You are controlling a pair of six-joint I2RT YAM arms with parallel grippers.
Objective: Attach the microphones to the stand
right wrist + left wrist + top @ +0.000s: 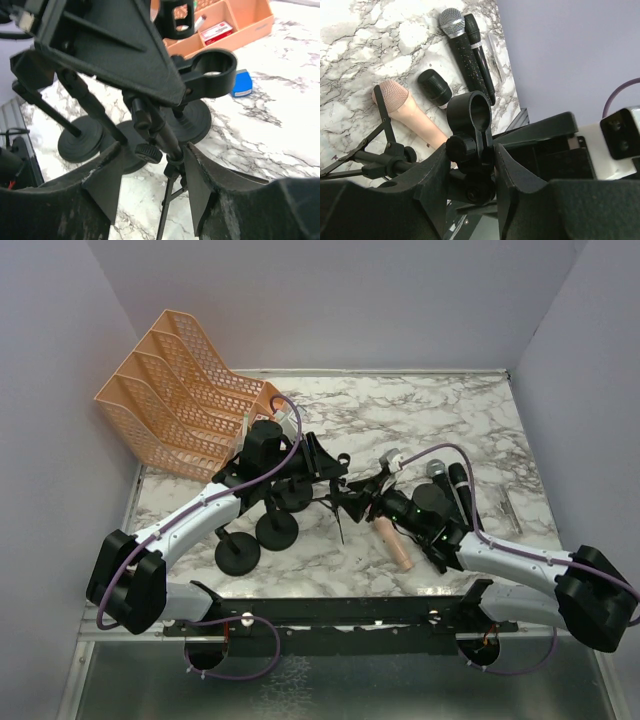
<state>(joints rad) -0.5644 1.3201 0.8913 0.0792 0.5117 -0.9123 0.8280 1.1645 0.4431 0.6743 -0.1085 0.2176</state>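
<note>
Orange file rack (185, 395) (far left)

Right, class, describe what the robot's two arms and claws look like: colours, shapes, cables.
The left arm and right arm have white links with bulky black joints. A purple cable loops along each. The left claw and right claw have two broad matt black fingers, the right's scuffed.

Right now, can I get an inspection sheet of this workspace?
Surface: marble table.
Job's things: pink microphone and black microphones on the table; tripod stand with its mic clip empty; round-base stands.
Clutter: orange file tray, blue item.
Tools: left tool clamped on the mic clip; right tool open around the stand's stem.
Cables: purple cables along both arms.
Surroundings: plain walls.
</note>
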